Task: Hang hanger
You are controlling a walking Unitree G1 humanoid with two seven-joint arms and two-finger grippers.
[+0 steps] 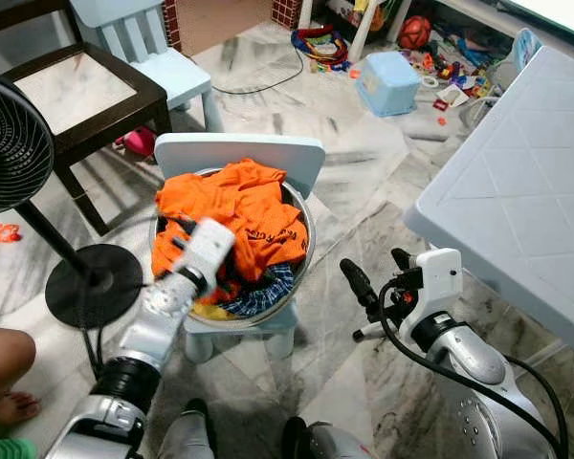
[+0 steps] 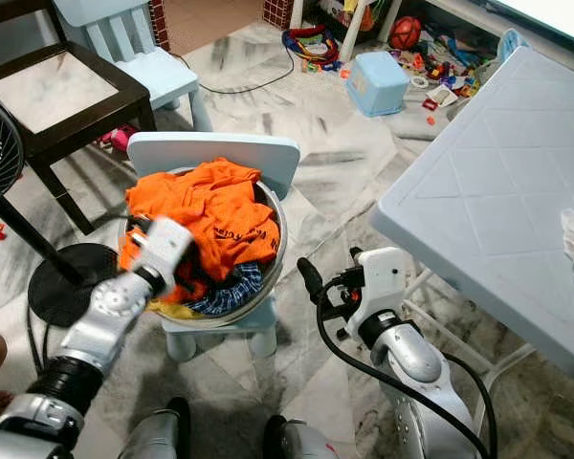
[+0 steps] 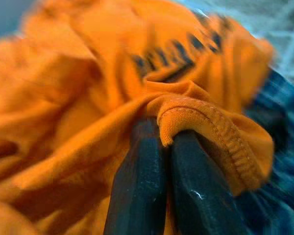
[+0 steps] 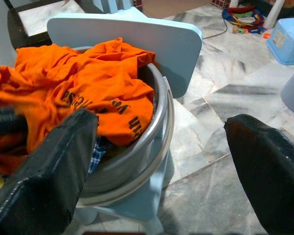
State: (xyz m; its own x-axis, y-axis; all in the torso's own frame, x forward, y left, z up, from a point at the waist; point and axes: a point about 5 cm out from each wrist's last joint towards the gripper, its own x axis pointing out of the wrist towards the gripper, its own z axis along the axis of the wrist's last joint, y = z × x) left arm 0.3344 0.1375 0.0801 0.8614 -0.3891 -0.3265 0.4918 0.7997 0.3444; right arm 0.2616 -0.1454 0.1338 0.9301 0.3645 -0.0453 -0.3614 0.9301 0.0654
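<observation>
Left eye view: one left gripper [image 1: 177, 256] is sunk in the one orange shirt [image 1: 239, 215] heaped in the one basin [image 1: 304, 251], no hanger being visible; left wrist view: fingers [image 3: 137, 186] are pinched on a shirt hem, so lifting out is judged next; right wrist view: right gripper [image 4: 157, 166] fingers are spread wide beside the basin.

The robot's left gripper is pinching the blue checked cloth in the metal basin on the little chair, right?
Not quite. The left gripper is pinching the orange shirt, not the blue checked cloth. The left wrist view shows its two black fingers closed on a fold of the orange hem. The rest is right: the clothes sit in the metal basin on the little chair.
</observation>
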